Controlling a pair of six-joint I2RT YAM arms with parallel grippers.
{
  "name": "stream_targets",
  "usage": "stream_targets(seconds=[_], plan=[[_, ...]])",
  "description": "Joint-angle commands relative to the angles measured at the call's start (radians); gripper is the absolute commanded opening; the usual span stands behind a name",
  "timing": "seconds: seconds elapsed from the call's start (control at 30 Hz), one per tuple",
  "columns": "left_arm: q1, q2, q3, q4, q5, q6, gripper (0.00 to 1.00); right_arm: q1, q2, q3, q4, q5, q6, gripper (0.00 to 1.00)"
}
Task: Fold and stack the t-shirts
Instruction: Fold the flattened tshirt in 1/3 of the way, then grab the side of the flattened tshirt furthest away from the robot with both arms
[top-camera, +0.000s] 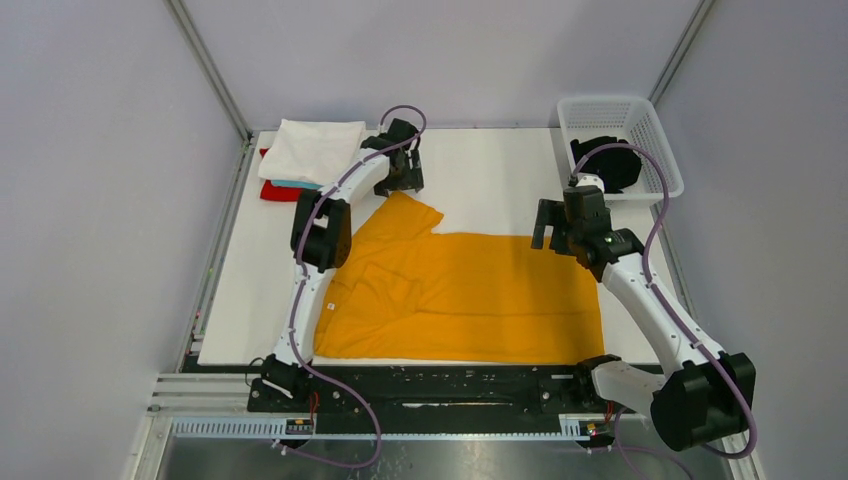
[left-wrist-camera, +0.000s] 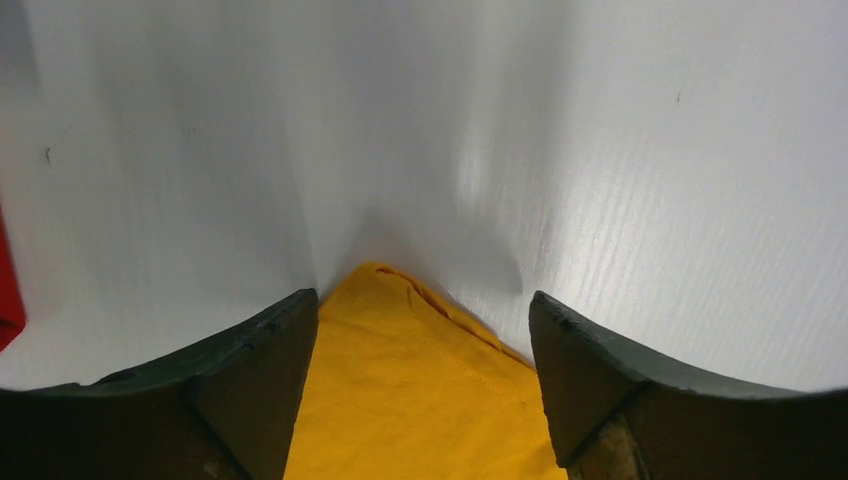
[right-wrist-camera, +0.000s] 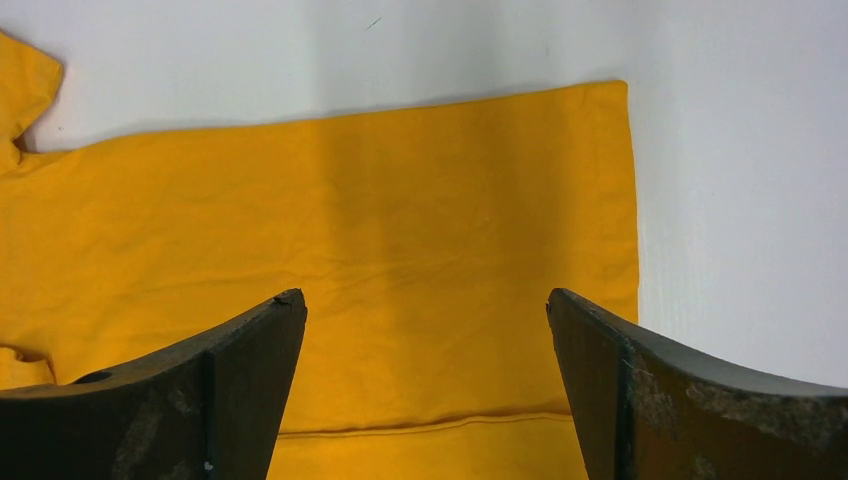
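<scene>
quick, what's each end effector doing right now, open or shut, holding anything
left end effector: open, holding nothing, over the sleeve tip of the yellow t-shirt.
right end effector: open, holding nothing, above the same shirt.

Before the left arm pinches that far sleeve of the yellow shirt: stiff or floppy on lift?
Likely floppy: the yellow shirt lies flat with soft creases, so pinching the sleeve should lift only that corner, the rest dragging. Probably light, thin cloth. May slide on the smooth white table.
</scene>
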Motion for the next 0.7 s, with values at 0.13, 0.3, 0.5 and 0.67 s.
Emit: stream_targets(seconds=[0.13, 0.3, 0.5, 0.67], plan=[[0.000, 0.013, -0.011, -0.032, -0.062, -0.042, 0.64, -0.008, 0.005, 0.041, -0.007, -0.003, 0.010, 0.99], [-0.003, 0.013, -0.039, -0.062, -0.076, -0.042, 0.40, -0.011, 0.004, 0.041, -0.007, 0.018, 0.016, 1.00], [-0.005, -0.015, -0.080, -0.062, -0.073, -0.026, 0.03, -0.060, 0.034, 0.050, -0.015, 0.039, 0.057, 0.99], [-0.009, -0.073, -0.097, -0.062, -0.071, -0.024, 0.00, -0.201, 0.163, 0.101, -0.044, 0.065, 0.077, 0.99]])
